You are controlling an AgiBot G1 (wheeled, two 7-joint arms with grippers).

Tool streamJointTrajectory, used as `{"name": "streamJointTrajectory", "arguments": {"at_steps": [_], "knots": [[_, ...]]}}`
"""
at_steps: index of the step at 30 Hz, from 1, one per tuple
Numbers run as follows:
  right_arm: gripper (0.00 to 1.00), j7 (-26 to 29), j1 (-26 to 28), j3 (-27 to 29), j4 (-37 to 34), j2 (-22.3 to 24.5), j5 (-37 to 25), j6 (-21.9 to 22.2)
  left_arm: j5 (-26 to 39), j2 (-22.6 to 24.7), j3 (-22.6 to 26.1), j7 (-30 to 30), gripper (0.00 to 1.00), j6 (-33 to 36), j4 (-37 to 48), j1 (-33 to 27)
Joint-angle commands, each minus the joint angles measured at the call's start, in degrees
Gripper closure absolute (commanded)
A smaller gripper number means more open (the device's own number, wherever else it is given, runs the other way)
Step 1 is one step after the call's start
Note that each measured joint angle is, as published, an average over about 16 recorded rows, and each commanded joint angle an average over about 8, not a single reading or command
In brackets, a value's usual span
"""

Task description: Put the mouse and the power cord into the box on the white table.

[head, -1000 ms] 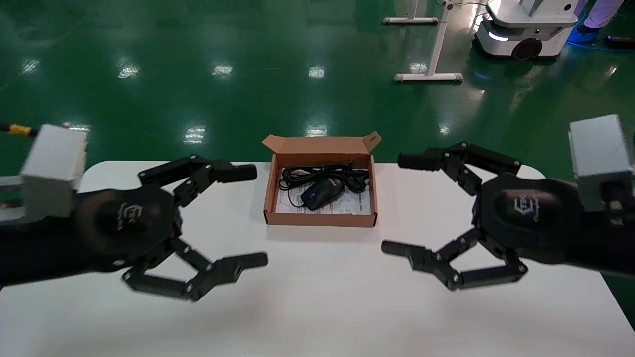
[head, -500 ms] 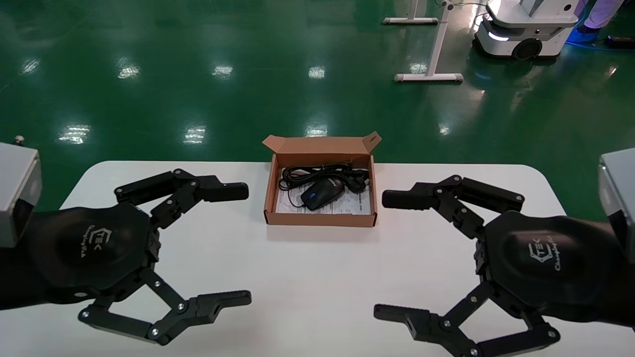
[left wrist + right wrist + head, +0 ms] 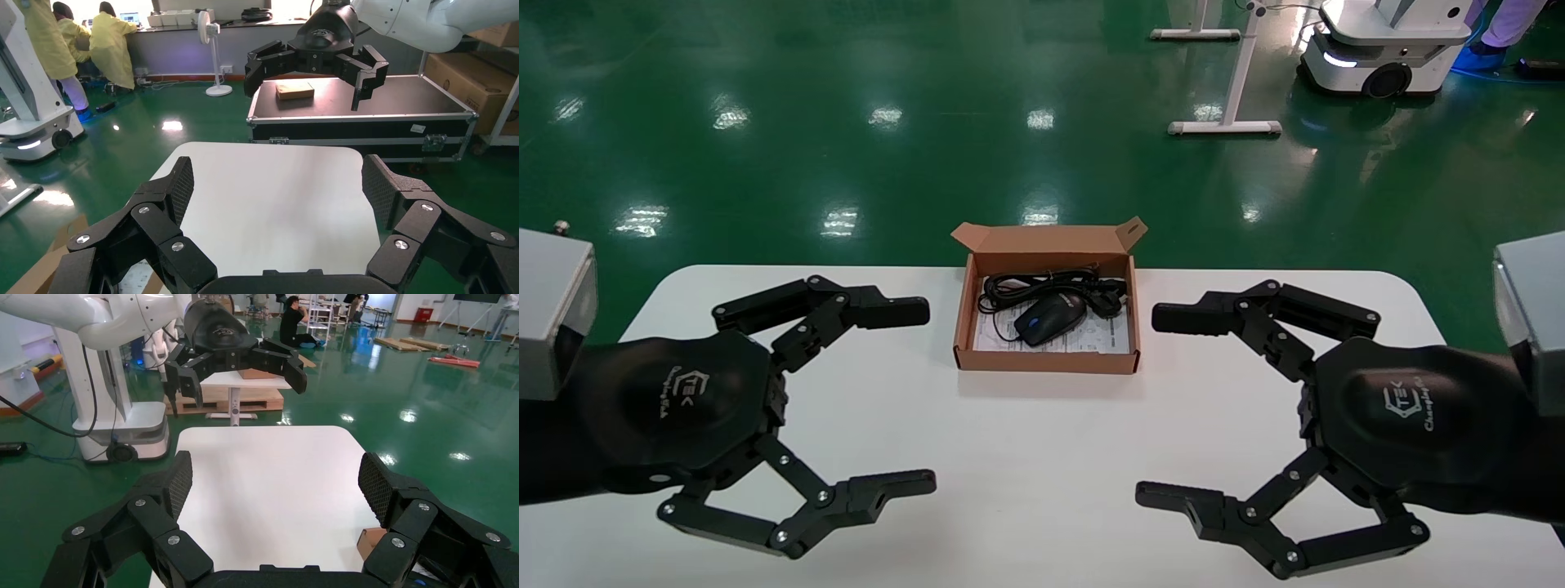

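Left hand (image 3: 834,400) and right hand (image 3: 1238,404): wide open, empty, hovering high over tabletop (image 3: 1026,457), one each side of box (image 3: 1046,359). Barely shifted from half a second ago, after moving slightly up and back before that. Mouse (image 3: 1050,318) and power cord (image 3: 1042,287) already inside box. Task probably finished; hands apparently settling.

The box (image 3: 1046,359) is showing matt brown cardboard lined with printed paper; the mouse (image 3: 1048,317) is gleaming as smooth black plastic; the counter (image 3: 1042,457) is looking smooth and white; the floor (image 3: 846,122) is shining glossy green.
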Motion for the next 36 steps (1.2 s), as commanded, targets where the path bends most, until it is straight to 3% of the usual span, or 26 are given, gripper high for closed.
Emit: {"name": "streamJointTrajectory", "arguments": {"at_steps": [1,36], "knots": [[0.00,-0.1,0.1,0.0,-0.1,0.0,-0.1,0.0,0.0,0.0,0.0,0.0,0.00,0.0,0.0,0.0],[0.00,-0.3,0.4,-0.2,-0.5,-0.1,-0.4,0.2,0.2,0.2,0.1,0.0,0.00,-0.2,0.2,-0.1]]}}
